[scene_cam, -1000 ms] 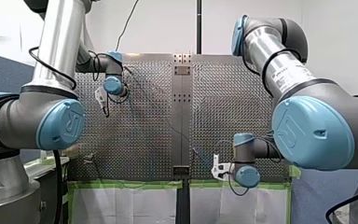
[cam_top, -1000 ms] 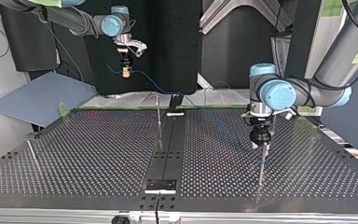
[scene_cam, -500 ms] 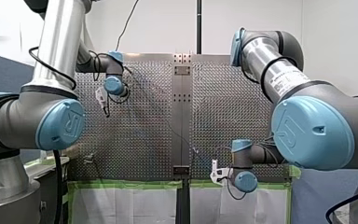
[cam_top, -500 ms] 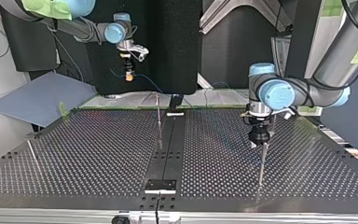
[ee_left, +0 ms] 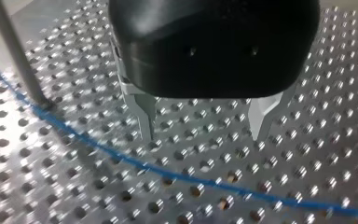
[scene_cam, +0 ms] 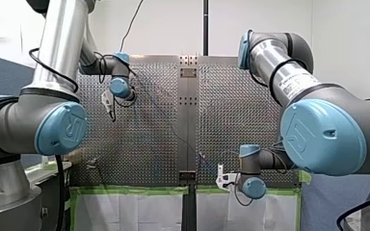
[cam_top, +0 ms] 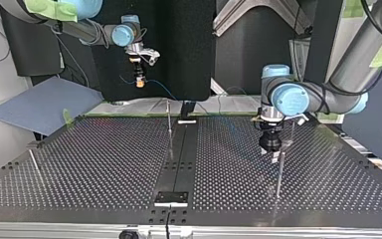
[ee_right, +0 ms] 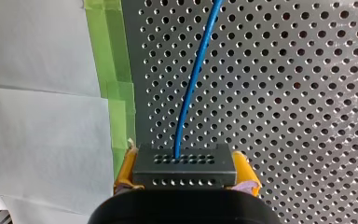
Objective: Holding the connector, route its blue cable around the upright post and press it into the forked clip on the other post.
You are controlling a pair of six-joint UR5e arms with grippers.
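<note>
Right wrist view showed my right gripper (ee_right: 185,171) clenched on the connector (ee_right: 185,161), yellow pads (ee_right: 127,170) against its two ends, the blue cable (ee_right: 193,79) leaving its face ahead. That cable looked thin, light and limp, likely to sag or snag, so the rigid connector seemed the sound place to hold. In the top view this arm hung raised at ten o'clock, wrist pointing down; at three o'clock my left gripper (ee_left: 203,134), fingers (ee_left: 145,119) released, hovered low over the cable, an upright post (cam_top: 279,174) at its six o'clock
</note>
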